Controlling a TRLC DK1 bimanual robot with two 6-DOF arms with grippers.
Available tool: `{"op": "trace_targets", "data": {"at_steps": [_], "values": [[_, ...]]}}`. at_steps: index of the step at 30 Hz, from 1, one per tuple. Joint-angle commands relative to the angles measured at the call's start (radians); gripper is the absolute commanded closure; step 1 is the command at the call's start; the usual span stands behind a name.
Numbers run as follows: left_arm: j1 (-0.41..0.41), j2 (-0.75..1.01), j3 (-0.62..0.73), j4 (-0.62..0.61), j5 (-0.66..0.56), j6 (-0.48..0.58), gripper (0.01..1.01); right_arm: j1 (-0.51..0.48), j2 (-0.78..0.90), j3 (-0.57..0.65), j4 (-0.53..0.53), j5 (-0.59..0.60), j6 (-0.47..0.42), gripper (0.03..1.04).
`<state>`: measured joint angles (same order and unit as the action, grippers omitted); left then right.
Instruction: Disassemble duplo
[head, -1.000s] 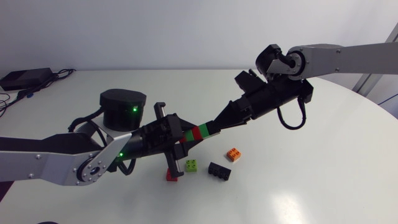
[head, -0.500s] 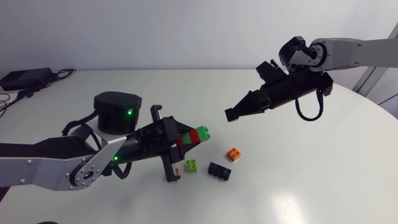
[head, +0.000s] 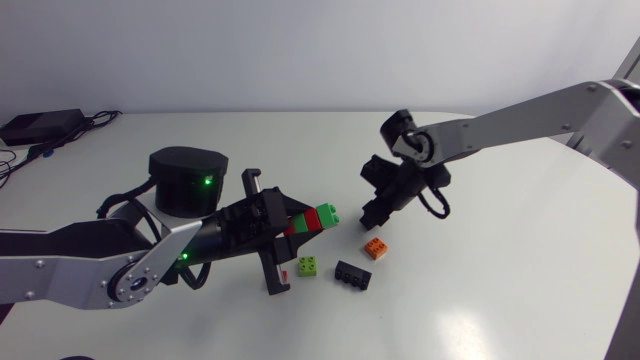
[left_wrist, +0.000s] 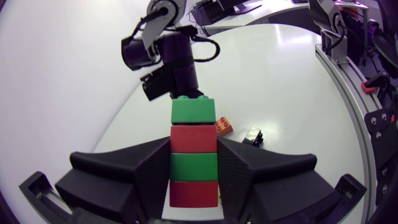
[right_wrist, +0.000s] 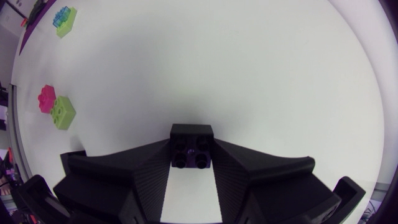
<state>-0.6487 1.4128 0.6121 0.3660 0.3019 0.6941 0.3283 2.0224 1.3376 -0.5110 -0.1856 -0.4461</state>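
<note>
duplo stack (left_wrist: 193, 121) pinched in left tool (left_wrist: 193, 152); right tool (right_wrist: 193, 152) pinches a black brick (right_wrist: 192, 138).

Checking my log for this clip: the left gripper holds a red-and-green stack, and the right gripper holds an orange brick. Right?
Not quite. The right gripper holds a black brick, as the right wrist view shows; the orange brick lies on the table. The left gripper does hold the red-and-green stack.

Your brick stack (left_wrist: 193, 112) and the black brick (right_wrist: 191, 144) are smooth plastic with light gloss; the left gripper (left_wrist: 193, 163) is matt black; the table (head: 500, 280) is smooth.
</note>
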Motion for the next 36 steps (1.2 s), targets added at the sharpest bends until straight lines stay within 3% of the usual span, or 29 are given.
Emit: {"op": "trace_targets", "data": {"at_steps": [1,3,4,7,8,13,15,19,23,36], "values": [[-0.006,-0.021,-0.015,-0.004,-0.004,-0.004,0.718,0.015,0.062,0.020,0.006,0.035,-0.020,0.78],[-0.005,-0.023,-0.014,-0.006,-0.006,-0.004,0.718,0.020,0.073,0.029,0.005,0.035,-0.020,0.77],[-0.005,-0.023,-0.014,-0.006,-0.006,-0.004,0.718,0.020,0.073,0.031,0.003,0.035,-0.020,0.70],[-0.005,-0.023,-0.009,-0.004,-0.006,-0.004,0.718,0.005,0.039,0.031,-0.027,-0.028,-0.013,0.12],[-0.005,-0.023,-0.008,-0.004,-0.006,-0.004,0.718,-0.005,0.018,0.028,-0.040,-0.058,-0.013,0.06],[-0.003,-0.017,-0.003,-0.002,-0.004,-0.002,0.718,-0.097,-0.145,-0.031,-0.070,-0.241,0.017,0.06],[-0.003,-0.012,-0.003,0.002,-0.004,-0.001,0.718,-0.156,-0.205,-0.048,-0.103,-0.379,0.029,0.06],[-0.005,0.000,0.008,0.010,-0.004,-0.001,0.718,-0.267,-0.215,-0.014,-0.273,-0.709,-0.008,0.07],[-0.016,0.021,0.020,0.016,-0.004,-0.004,0.716,-0.267,-0.188,0.006,-0.437,-0.858,-0.082,0.08],[-0.052,0.052,0.069,0.027,-0.027,-0.010,0.716,-0.086,-0.220,-0.009,-0.411,-0.893,0.003,0.13]]}}
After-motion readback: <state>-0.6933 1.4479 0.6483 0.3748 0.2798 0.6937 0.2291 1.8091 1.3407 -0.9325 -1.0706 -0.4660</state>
